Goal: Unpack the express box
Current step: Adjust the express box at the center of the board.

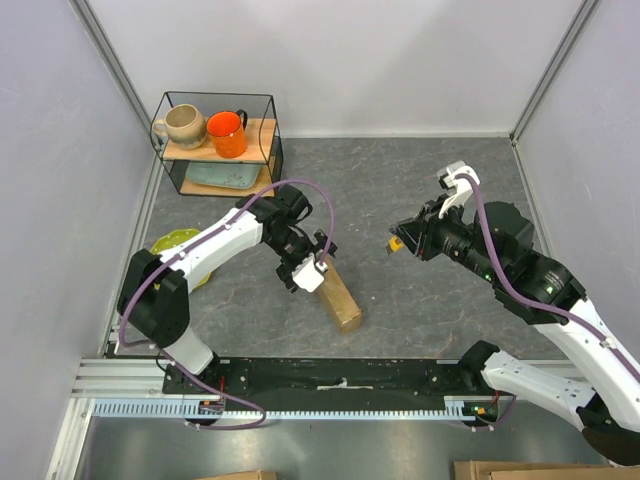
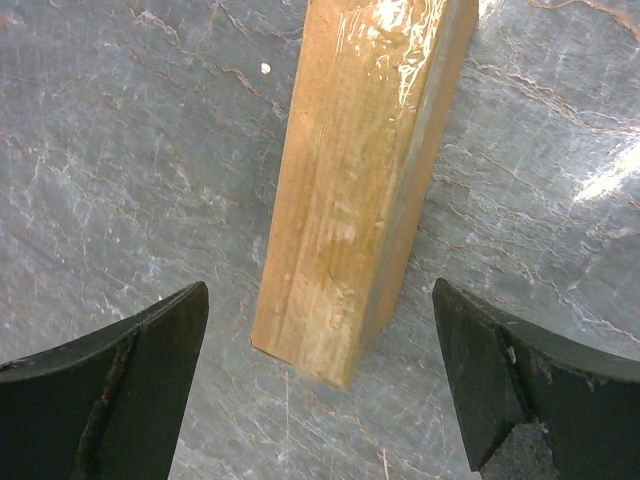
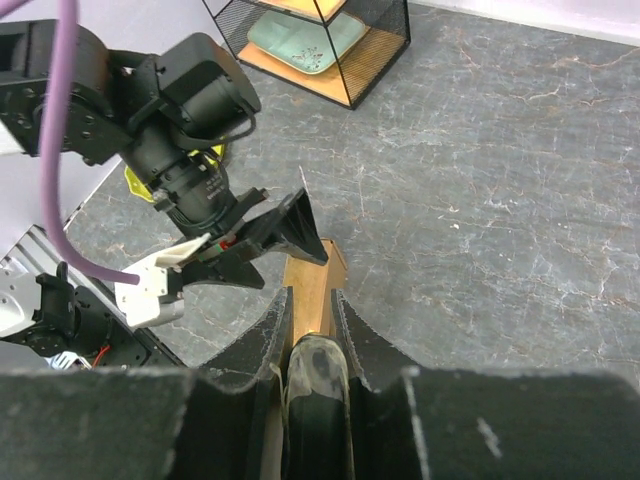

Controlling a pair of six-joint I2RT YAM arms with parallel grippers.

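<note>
Standing on edge nearward of the wire shelf (image 1: 218,140), the express box (image 1: 338,296) looks light, stiff and tape-slick: pinch its broad faces. The left gripper (image 1: 320,268) is poised just short of it, fingers wide apart; the right gripper (image 3: 310,302) clamps a dark tool (image 3: 315,385).

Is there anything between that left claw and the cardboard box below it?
Nothing visible does. The left gripper is open right at the express box, whose near end shows in the gap between its fingers, with only bare table around it.
</note>
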